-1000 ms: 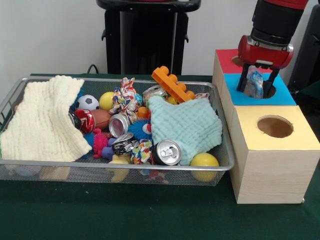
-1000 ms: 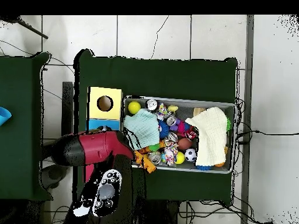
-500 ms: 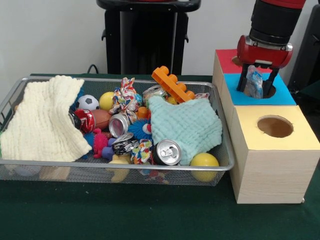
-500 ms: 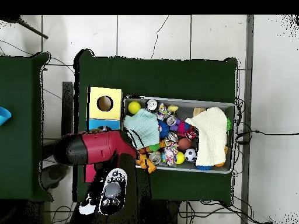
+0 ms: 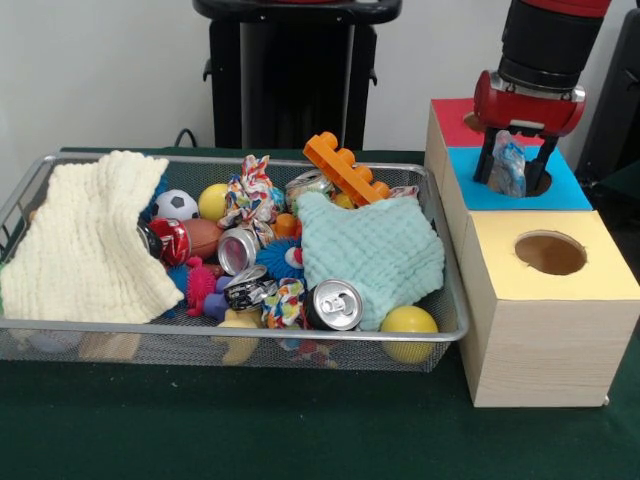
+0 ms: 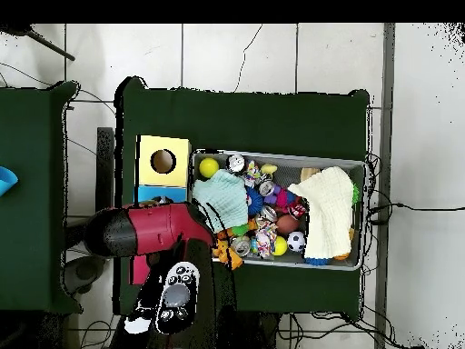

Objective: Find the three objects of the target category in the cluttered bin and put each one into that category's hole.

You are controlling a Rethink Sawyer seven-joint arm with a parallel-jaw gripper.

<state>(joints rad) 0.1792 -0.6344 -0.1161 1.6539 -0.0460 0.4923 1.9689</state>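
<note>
Fingers (image 5: pixel 495 160) open around the clear bottle (image 5: pixel 508 167), over the blue box's hole (image 5: pixel 540 182).

Cream cloth (image 5: pixel 85 240), mint cloth (image 5: pixel 375 250), orange brick (image 5: pixel 346 168), yellow ball (image 5: pixel 409 322), black-and-white ball (image 5: pixel 176 205).

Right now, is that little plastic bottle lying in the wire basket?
No: the front view shows the bottle between the gripper's open fingers at the blue box's hole, away from the basket.
</note>
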